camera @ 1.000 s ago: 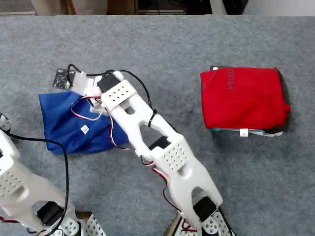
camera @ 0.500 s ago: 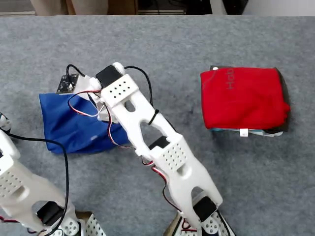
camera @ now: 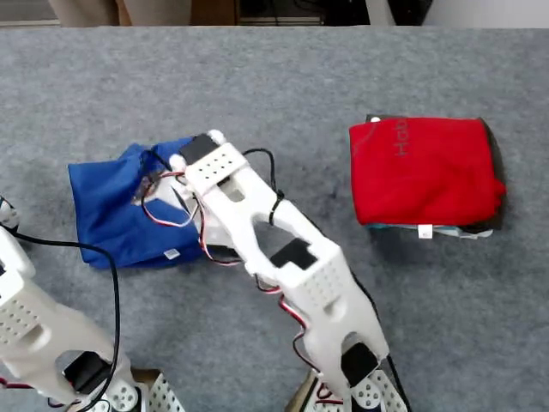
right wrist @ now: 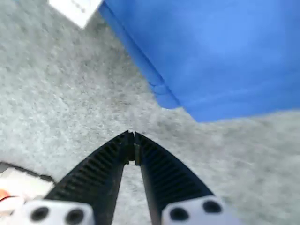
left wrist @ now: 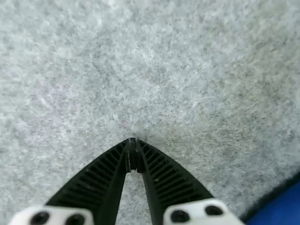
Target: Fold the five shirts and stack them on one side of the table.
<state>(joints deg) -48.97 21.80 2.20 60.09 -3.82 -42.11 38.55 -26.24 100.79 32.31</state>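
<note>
The right fingers (right wrist: 98,171) are pressed together tip to tip with nothing caught between them, and they point down at the grey desk (right wrist: 56,93) just short of the hemmed edge of the blue shirt (right wrist: 211,51), whose white tag (right wrist: 75,7) lies off to one side. Behind them, the right arm (camera: 292,257) stretches from its base at the near edge of the desk diagonally across to the far left. Its wrist is bent down over the near right part of the blue shirt (camera: 107,210), and its loose wires (camera: 163,202) loop over the cloth. The shirt sits on the left part of the desk, roughly squared but rumpled, with a fold bunched up at its far edge beside the wrist. The left fingers (left wrist: 101,180) are likewise closed on nothing, tips meeting, and aim at bare desk with a blue corner of cloth (left wrist: 276,213) near them. The left arm (camera: 34,335) is drawn back at the near left corner. Well apart on the right side, a folded red shirt (camera: 425,172) tops a stack, with edges of darker and paler fabric showing beneath it.
</note>
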